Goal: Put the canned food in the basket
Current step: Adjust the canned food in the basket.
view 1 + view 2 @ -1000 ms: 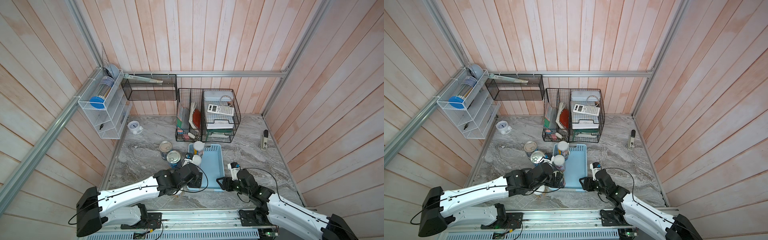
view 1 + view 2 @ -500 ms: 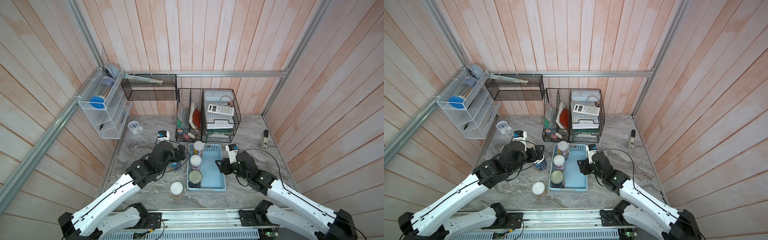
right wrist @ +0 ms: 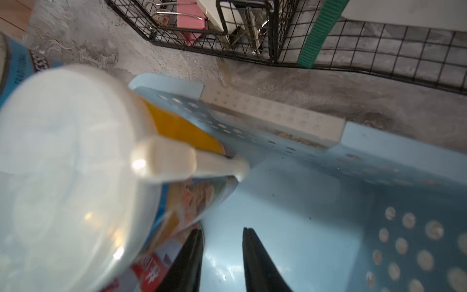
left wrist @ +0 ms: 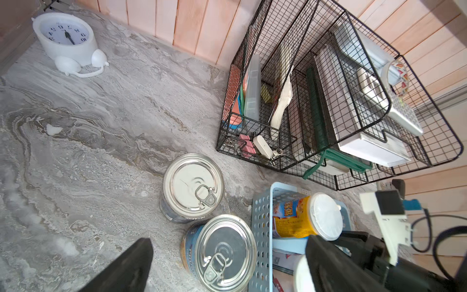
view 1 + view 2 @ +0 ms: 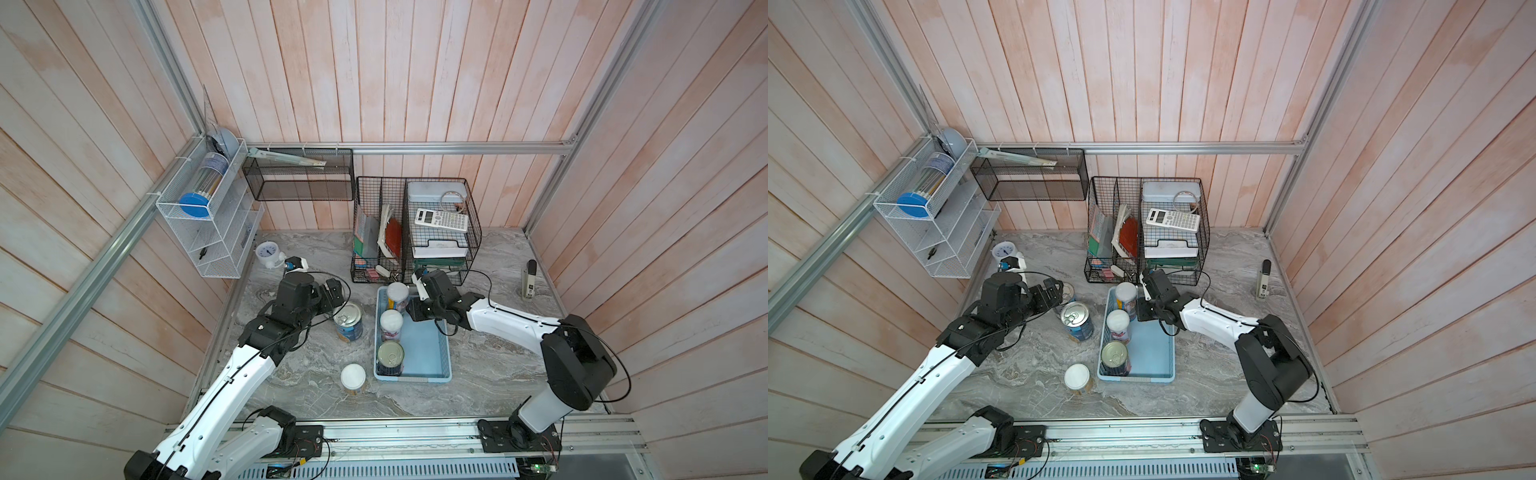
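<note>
Your left claw [image 5: 336,293] is spread as wide as it goes and grips nothing. Taking the back wall as 12 o'clock, it hangs over the grey marbled surface [image 5: 307,374] at 10 o'clock from the middle of the light blue basket [image 5: 415,379], with a white alarm clock [image 5: 266,253] at the claw's own 10 o'clock.

Two silver-topped cans stand upright on the surface by that claw. The back pull-tab can [image 4: 193,187] is mostly hidden under the claw in both top views. The blue-labelled pull-tab can [image 5: 348,321] is at its 5 o'clock, close to the basket's left wall. You cannot tell whether the claw touches either.

At 8 o'clock from the basket, just off its near left corner, a lone white-lidded can [image 5: 353,376] stands on the surface. Inside the basket three more cans stand in a row along the left wall: a dark-labelled pull-tab can [image 5: 390,355] at the 6 o'clock end, a middle white-lidded can [image 5: 391,322], and a yellow-labelled white-lidded can [image 5: 397,293] at the 12 o'clock end.

Your right claw [image 3: 222,230] is down inside the basket at 4 o'clock from that last can. Its jaws are a little apart with only bare basket floor between them. One finger [image 3: 189,252] sits right beside the label, and contact is unclear.

At 12 o'clock from the basket stands a black wire desk organizer [image 5: 473,245] with a calculator [image 5: 441,219] lying on its top tray.
</note>
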Robot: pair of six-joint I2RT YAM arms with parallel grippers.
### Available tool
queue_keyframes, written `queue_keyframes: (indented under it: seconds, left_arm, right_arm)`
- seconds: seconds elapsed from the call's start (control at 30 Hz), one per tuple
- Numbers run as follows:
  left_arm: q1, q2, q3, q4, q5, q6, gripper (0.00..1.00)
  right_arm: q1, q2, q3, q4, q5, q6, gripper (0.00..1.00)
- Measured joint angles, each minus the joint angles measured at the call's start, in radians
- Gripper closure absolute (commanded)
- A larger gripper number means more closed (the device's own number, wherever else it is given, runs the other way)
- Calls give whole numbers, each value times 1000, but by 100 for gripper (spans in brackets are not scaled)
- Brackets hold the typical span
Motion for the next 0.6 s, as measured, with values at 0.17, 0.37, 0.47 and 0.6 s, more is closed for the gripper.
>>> queue_keyframes:
  seconds: [0.17,0.37,0.47,0.6]
  left_arm:
    - [4,-13,-17,11,19,8,0]
    - [11,-14,-41,11,22,15,0]
    - [13,-14,-41,11,23,16,0]
    - [13,-15,-48,10,23,16,0]
  right_arm:
    - [-16,50,14,9,-50,-11,67]
    - [-17,109,15,35,-91,-15,67]
    - [-17,125,15,50,-100,-18,67]
    - [-19,144,15,77,-121,-18,66]
